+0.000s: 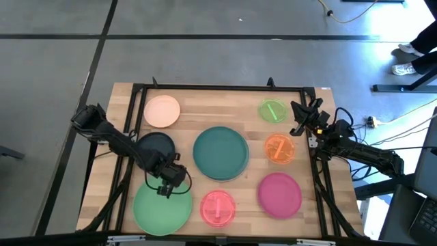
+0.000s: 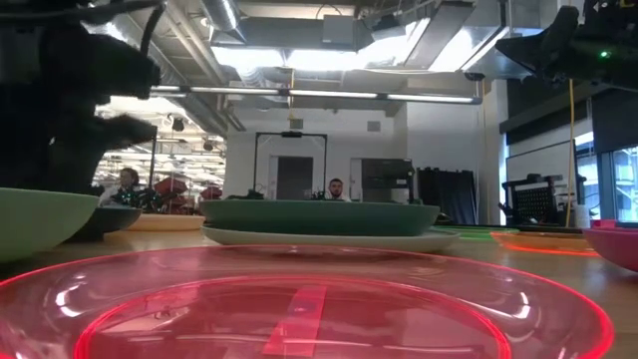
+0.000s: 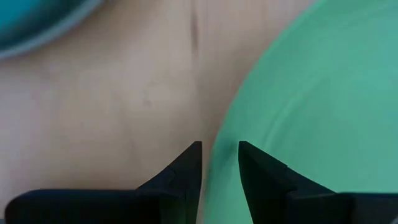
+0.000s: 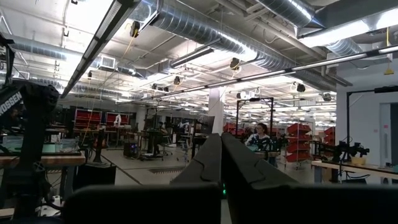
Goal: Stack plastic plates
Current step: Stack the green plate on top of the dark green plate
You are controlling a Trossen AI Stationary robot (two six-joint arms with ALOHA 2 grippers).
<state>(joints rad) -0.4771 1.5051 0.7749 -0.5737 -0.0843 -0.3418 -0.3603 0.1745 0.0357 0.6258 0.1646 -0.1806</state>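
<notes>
Nine plates show on the wooden table. There is a small peach one (image 1: 162,111), a dark one (image 1: 153,143), and a large teal one (image 1: 220,152) resting on a pale blue plate (image 2: 329,237). There is also a small green one (image 1: 273,110), an orange one (image 1: 280,148), a magenta one (image 1: 280,193), a pink one (image 1: 218,207) and a large green one (image 1: 162,207). My left gripper (image 3: 221,152) is open a little and points down. Its fingertips stand over the large green plate's far right rim (image 3: 214,149), one on each side. My right gripper (image 4: 221,149) is shut and empty, raised level near the orange plate.
A black frame (image 1: 225,87) runs round the table top. Bare wood shows between the plates, widest at the far middle (image 1: 218,109). People sit in the room beyond the table (image 2: 336,187).
</notes>
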